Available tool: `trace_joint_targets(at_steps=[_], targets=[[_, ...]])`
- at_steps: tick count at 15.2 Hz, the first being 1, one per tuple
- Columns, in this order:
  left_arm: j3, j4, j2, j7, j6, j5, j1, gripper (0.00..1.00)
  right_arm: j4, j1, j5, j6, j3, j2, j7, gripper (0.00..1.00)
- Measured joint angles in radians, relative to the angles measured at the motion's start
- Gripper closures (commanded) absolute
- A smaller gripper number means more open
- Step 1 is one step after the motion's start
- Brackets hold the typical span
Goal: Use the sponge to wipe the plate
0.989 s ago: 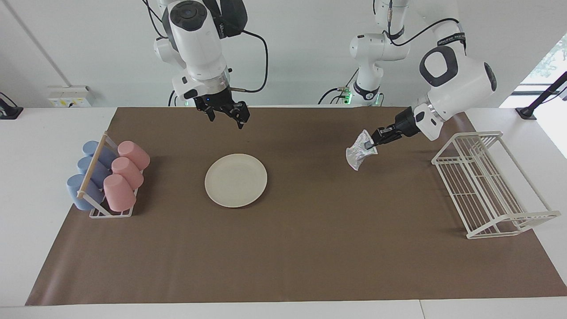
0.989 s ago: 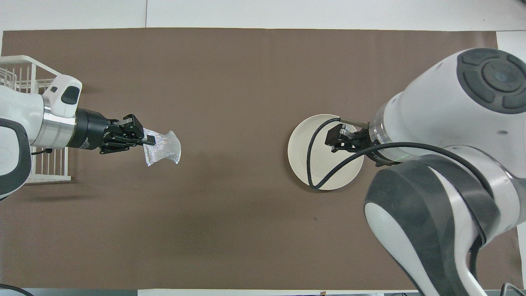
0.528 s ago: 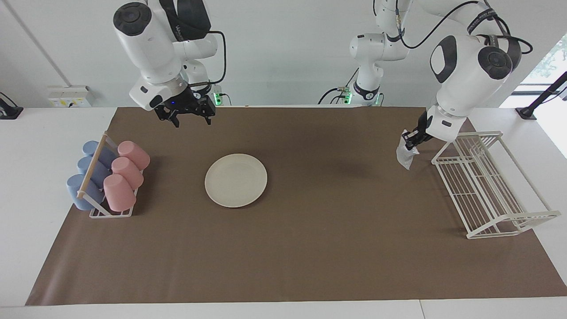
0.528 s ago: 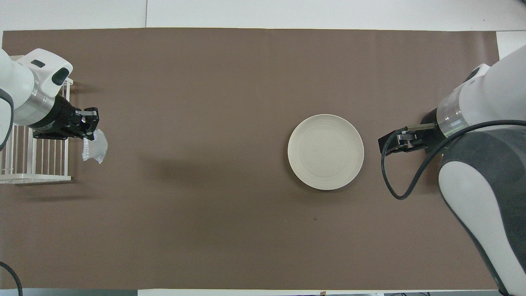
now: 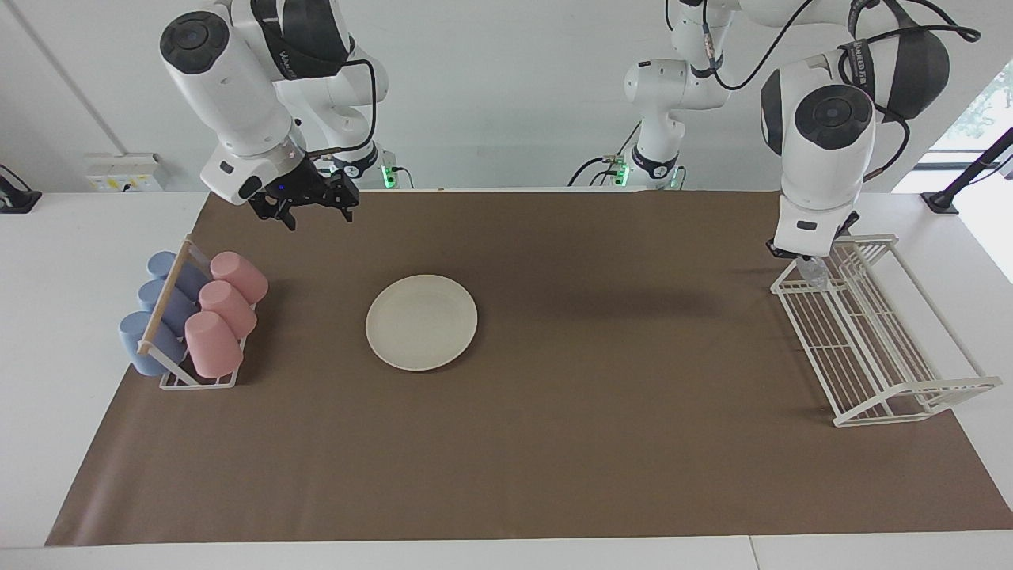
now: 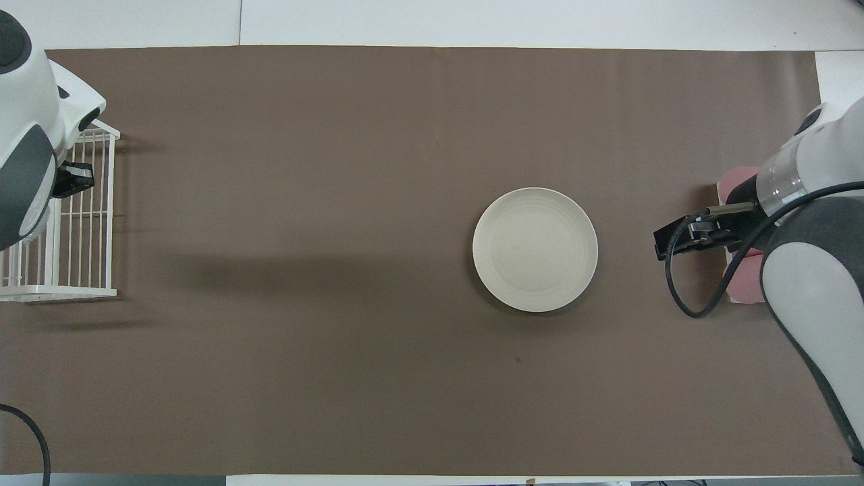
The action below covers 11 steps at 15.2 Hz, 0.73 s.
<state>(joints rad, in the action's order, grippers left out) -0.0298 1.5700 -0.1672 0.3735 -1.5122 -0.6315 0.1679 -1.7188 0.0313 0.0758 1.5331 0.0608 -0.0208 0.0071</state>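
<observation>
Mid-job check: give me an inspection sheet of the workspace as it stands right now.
Surface: brown mat over a white table.
Job's things: plate lies bare on the mat; sponge is at the white wire rack, mostly hidden by the left arm.
Clutter: cup rack holding blue and pink cups.
Grippers: left gripper shut on the sponge over the wire rack; right gripper open, raised beside the cup rack.
Cables: black cable loops off the right arm.
Surroundings: white wall, wall socket.

A white table (image 5: 47, 317) carries a brown mat (image 5: 554, 443), bearing plate (image 5: 421, 322), cup rack (image 5: 198, 380), wire rack (image 5: 870, 332).
</observation>
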Motion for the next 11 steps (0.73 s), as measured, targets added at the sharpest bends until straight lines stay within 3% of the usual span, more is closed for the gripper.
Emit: trace_joint_targets(at_steps=[5, 11], targets=[[0.001, 0.002, -0.063, 0.002, -0.03, -0.189, 0.002, 1.0, 0.012, -0.001, -0.002, 0.004, -0.079, -0.001, -0.046, 0.0], [0.011, 0.009, -0.187, 0.129, -0.05, -0.304, -0.007, 1.0, 0.072, 0.0, -0.012, 0.049, -0.09, -0.002, -0.053, 0.0]])
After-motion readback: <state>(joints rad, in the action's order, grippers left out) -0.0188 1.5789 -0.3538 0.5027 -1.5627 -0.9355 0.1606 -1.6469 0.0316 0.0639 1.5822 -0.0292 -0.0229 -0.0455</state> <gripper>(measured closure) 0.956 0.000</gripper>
